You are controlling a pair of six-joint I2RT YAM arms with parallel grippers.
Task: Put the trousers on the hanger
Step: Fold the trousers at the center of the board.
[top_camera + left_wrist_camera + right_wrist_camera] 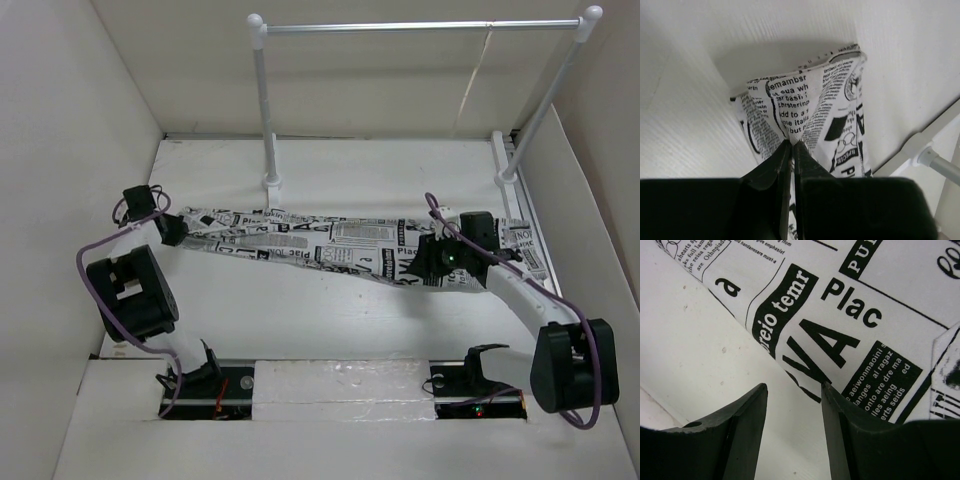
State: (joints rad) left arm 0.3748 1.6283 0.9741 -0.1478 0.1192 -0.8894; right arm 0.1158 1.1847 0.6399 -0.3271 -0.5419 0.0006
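Task barely begun, we judge: the trousers (330, 245) lie stretched flat across the bench (330, 170), 1 end by the left edge, the other by the right edge, nothing hung yet. The white stand with the metal rail (420, 27) at the far side is the hanger.

The left gripper (792, 145) is clamped on the trousers' left end, cloth bunched into a peak at its closed fingertips. The right gripper (794, 390) hangs over the right end, jaws apart, gripping nothing. The cloth's near edge runs under the gap, 1 finger over print, 1 over bare bench. Lifting, draping over the hanger and releasing all remain.
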